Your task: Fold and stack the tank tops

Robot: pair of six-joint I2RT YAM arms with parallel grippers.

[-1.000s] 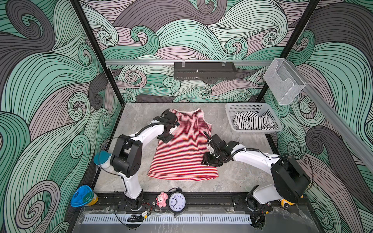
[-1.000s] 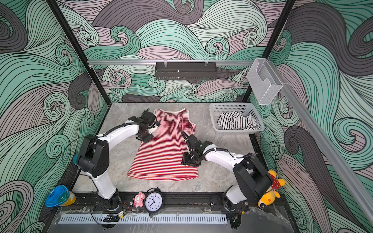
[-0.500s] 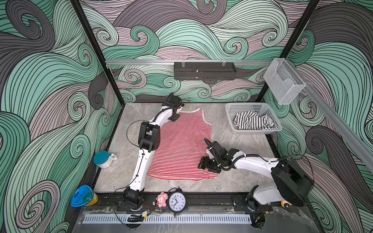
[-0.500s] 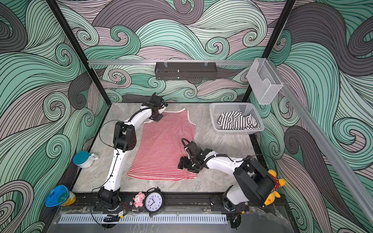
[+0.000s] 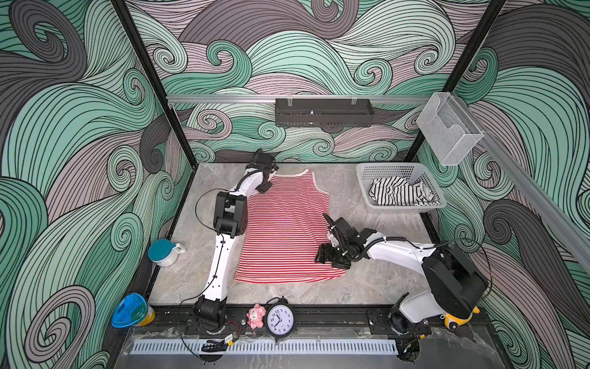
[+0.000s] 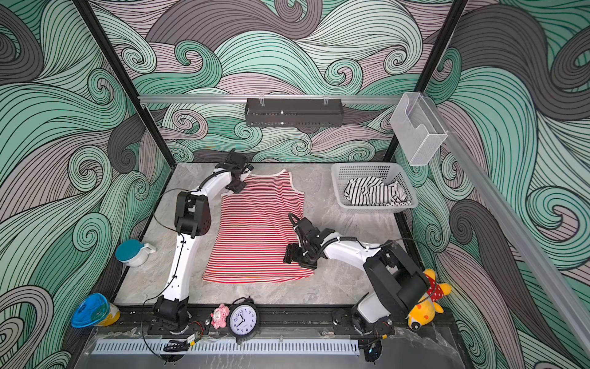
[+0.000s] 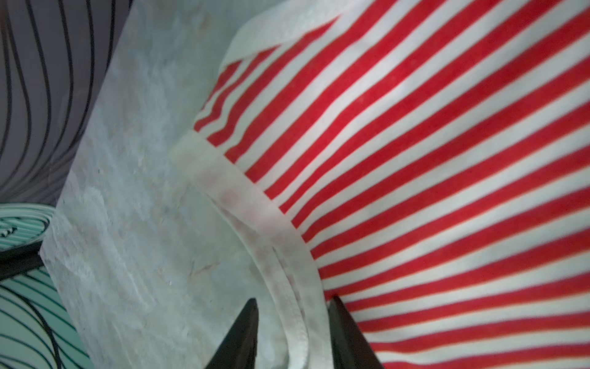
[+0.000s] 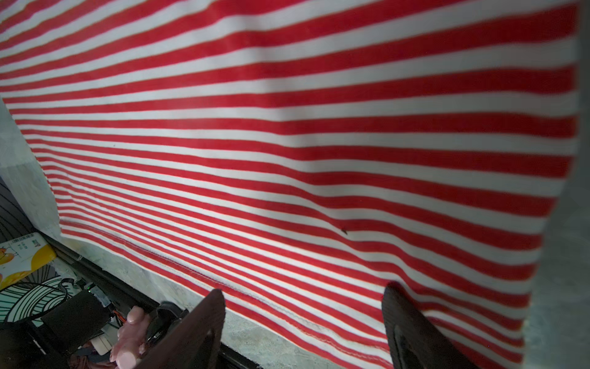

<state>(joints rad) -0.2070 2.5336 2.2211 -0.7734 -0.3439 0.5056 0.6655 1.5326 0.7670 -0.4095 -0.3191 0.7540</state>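
Left jaws have travelled to the far shoulder of the red-striped tank top (image 5: 287,230), part-open astride its white trim (image 7: 255,217); right jaws, widened and empty, hover over the near hem corner. Bare worktop (image 5: 367,281) rings it; the black-striped tank top (image 5: 396,193) lies in the basket (image 5: 386,169).

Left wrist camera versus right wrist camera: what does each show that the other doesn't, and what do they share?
Only the left wrist view shows the white trim, which runs between the fingers of the open left gripper, plus the patterned wall. Only the right wrist view shows the bottom hem, the pink toy and the open right gripper. Both show the red striped top lying on the grey table.
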